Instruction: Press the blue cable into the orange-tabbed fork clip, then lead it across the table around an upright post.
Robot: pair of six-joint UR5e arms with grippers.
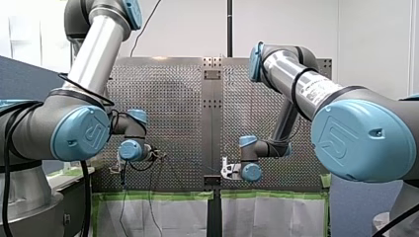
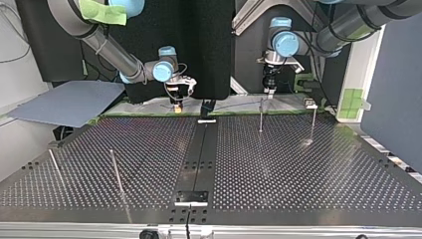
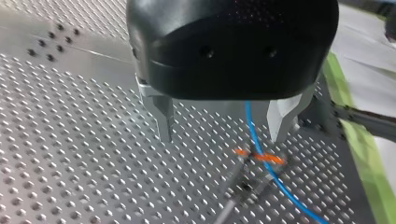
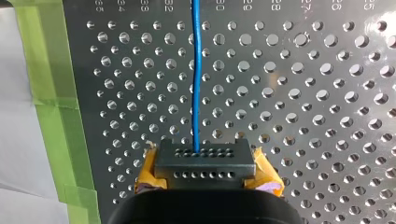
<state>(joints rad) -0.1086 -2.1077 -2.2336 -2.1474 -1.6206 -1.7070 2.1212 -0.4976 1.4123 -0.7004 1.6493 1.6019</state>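
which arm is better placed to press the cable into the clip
Left: the left gripper, open, straddles the cable at the clip. The right gripper only holds the cable farther along.

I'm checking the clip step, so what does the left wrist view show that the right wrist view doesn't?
Only the left wrist view: the orange-tabbed fork clip with the blue cable crossing it, below my left gripper and its open metal fingers. Only the right wrist view: my right gripper, with yellow pads, gripping the cable. Both: the cable over the perforated table.
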